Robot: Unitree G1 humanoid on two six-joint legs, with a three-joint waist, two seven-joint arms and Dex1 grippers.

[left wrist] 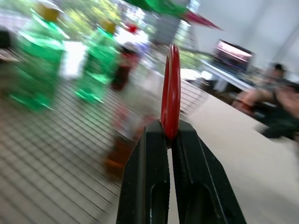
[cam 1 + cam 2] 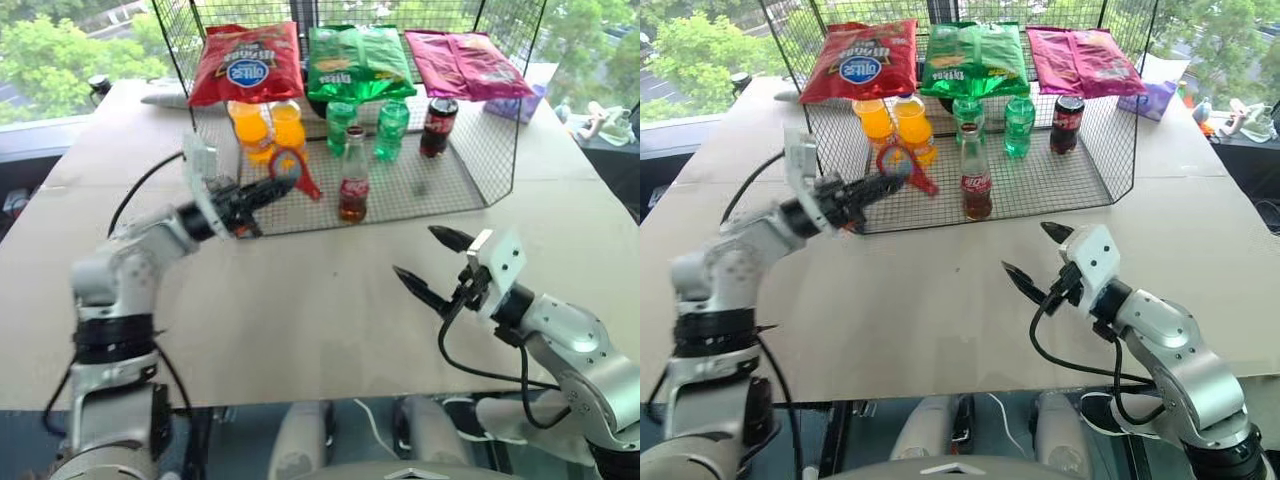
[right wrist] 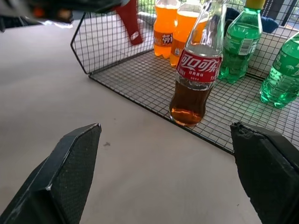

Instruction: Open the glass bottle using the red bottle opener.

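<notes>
Red plastic sits pinched between the fingers of my left gripper (image 2: 262, 198): the red bottle opener (image 2: 290, 172), held by its oval ring with the handle sticking out past the fingertips, raised over the front left part of the wire rack (image 2: 420, 195). Just beside it, toward my right, the glass bottle (image 2: 353, 177) stands upright on the rack's grid floor near the front edge, dark liquid low in it, red label facing me. Orange bottles (image 2: 266, 128) and green bottles (image 2: 366, 127) stand behind. My right gripper (image 2: 432, 262) hovers over the bare table (image 2: 300, 320) with its jaws spread wide, holding nothing, pointing toward the bottle
</notes>
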